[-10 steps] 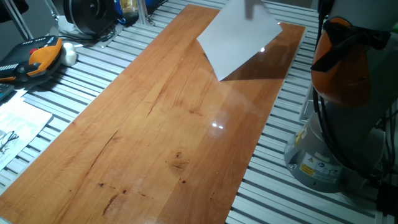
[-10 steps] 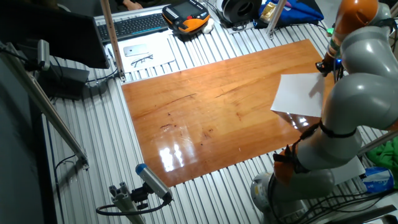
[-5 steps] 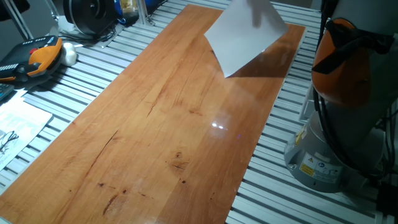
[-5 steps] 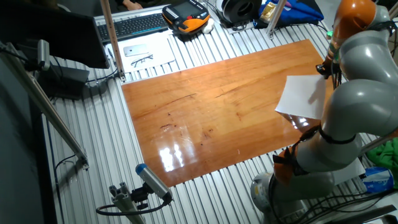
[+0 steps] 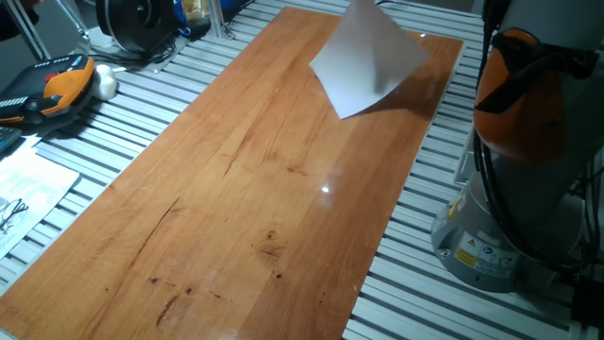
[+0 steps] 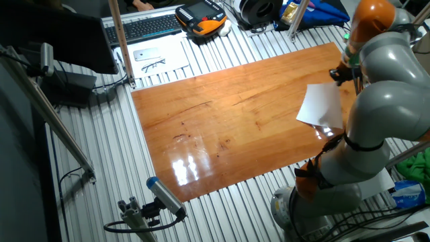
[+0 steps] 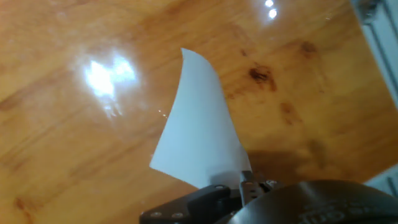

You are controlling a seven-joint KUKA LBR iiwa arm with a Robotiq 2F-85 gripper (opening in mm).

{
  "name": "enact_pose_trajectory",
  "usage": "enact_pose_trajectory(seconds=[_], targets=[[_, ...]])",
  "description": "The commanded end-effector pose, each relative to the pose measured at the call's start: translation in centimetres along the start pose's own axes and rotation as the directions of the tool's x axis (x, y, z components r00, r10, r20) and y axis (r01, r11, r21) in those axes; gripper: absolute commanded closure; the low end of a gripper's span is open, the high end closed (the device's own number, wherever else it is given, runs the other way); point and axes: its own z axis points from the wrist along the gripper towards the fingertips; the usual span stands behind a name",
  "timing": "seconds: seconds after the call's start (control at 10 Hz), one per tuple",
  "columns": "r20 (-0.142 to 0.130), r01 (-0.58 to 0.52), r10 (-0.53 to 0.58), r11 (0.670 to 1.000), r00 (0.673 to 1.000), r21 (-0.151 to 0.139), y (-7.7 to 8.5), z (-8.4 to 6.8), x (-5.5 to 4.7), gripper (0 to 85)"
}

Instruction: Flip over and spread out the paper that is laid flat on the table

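The paper [image 5: 368,57] is a blank white sheet hanging tilted above the far right end of the glossy reddish-brown table [image 5: 264,189], casting a shadow on the wood. In the other fixed view the paper [image 6: 319,107] hangs beside the arm, below the gripper [image 6: 338,72]. In the hand view the gripper [image 7: 241,185] is shut on the sheet's near edge; the paper [image 7: 196,130] curves away over the table [image 7: 74,143]. No print shows on the visible face. The gripper itself is out of frame in the first fixed view.
The robot base [image 5: 510,189] stands at the table's right side on a grey slatted metal surface [image 5: 142,104]. An orange-black device [image 5: 57,90] and a printed sheet with spectacles [image 5: 24,194] lie at left. A keyboard [image 6: 144,28] lies beyond the table.
The gripper has carried the paper lower and turned it steeper, so it hangs more upright and looks narrower. Its shadow on the table has shrunk.
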Motion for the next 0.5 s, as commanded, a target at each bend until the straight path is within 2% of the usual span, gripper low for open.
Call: enact_pose_trajectory(seconds=[0.0, 0.1, 0.4], targets=[[-0.003, 0.001, -0.001, 1.000, 1.000, -0.008, 0.4, 0.6, -0.2, 85.0], [0.002, 0.003, -0.003, 1.000, 1.000, -0.012, 1.3, 1.5, -0.4, 85.0], [0.046, 0.011, -0.011, 1.000, 0.999, 0.015, 3.9, 4.7, -0.5, 85.0]])
